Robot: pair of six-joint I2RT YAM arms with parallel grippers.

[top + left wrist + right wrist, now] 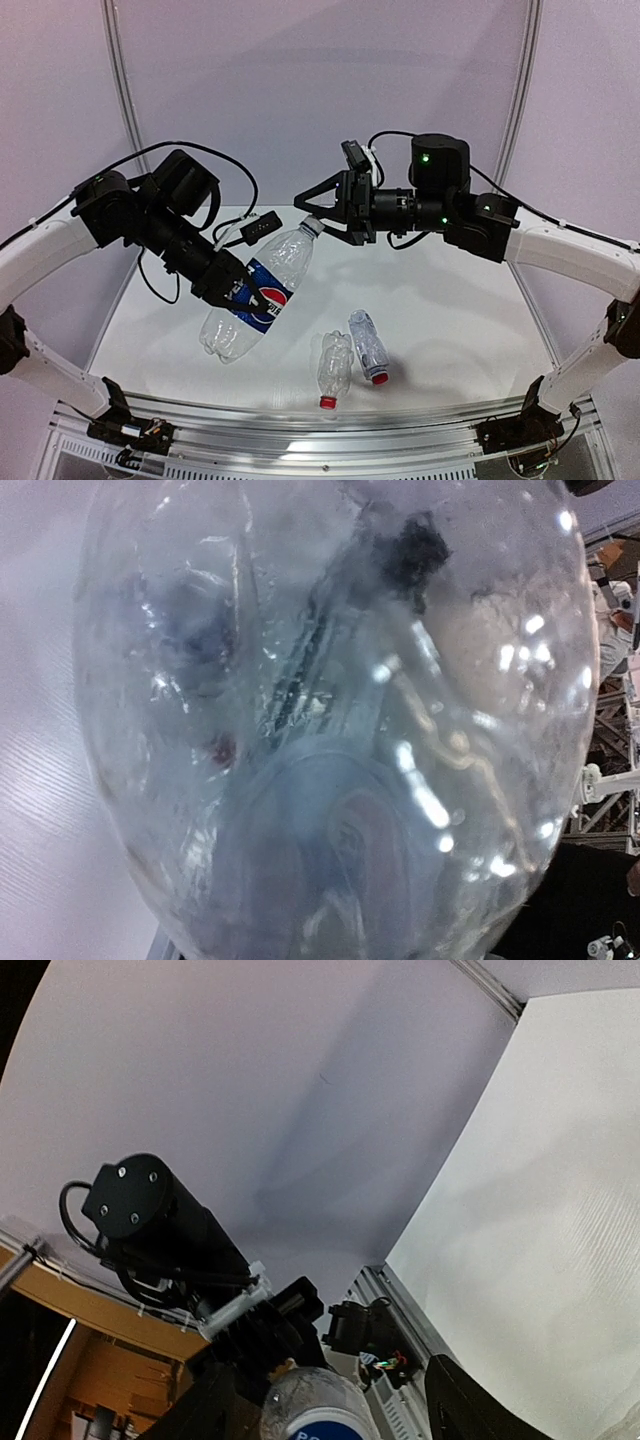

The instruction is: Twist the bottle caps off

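The left gripper (pixel 228 283) is clamped round the middle of the Pepsi bottle (pixel 262 295), holding it tilted over the left side of the table (pixel 470 300) so its whitish cap (pixel 313 224) faces the right gripper (pixel 316 220), whose jaws stand apart around it. Two ribbed bottles (pixel 336 362) lie near the front edge, red caps (pixel 327 402) on.

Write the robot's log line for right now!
left gripper: shut on Pepsi bottle | right gripper: open around white cap | red-capped bottles: lying on table
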